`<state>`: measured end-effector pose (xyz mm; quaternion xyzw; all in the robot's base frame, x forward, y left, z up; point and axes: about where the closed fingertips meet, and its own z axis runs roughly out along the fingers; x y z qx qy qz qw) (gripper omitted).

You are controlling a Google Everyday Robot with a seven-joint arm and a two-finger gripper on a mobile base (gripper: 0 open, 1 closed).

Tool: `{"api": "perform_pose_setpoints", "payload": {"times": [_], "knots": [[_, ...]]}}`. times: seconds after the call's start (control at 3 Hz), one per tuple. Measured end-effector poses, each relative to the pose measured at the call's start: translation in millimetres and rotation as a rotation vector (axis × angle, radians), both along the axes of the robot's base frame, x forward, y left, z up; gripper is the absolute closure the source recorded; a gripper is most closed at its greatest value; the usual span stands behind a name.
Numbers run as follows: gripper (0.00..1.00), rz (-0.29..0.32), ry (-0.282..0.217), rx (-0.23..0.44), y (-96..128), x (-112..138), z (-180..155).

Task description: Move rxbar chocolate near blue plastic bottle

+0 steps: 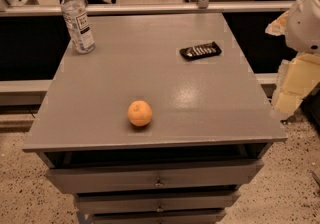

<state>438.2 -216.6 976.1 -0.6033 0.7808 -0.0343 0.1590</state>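
Observation:
The rxbar chocolate [200,50], a flat black shiny bar with pale lettering, lies on the grey cabinet top [150,78] at the back right. The blue plastic bottle [77,19], clear with a white cap and a white-and-dark label, stands upright at the back left corner. The two are far apart across the top. My gripper is in view below a white rounded part of the arm [306,20] at the right edge, beside the cabinet and off its top.
An orange [140,113] sits near the front middle of the top. Drawers [157,178] are below the front edge. A rail [150,9] and glass partition run behind the cabinet. The pale yellow pieces [295,85] at the right are my gripper's open fingers.

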Motion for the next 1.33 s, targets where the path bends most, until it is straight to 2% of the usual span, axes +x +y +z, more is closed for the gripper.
{"api": "perform_pose_setpoints", "payload": {"times": [0.33, 0.67, 1.0, 1.33], "knots": [[0.00, -0.002, -0.008, 0.009, 1.5, 3.2, 0.7], [0.00, 0.005, -0.022, 0.068, 10.2, 39.7, -9.3], [0.00, 0.005, -0.023, 0.176, 24.3, 99.2, -30.4], [0.00, -0.028, -0.006, 0.301, 39.6, 174.5, -68.7]]}}
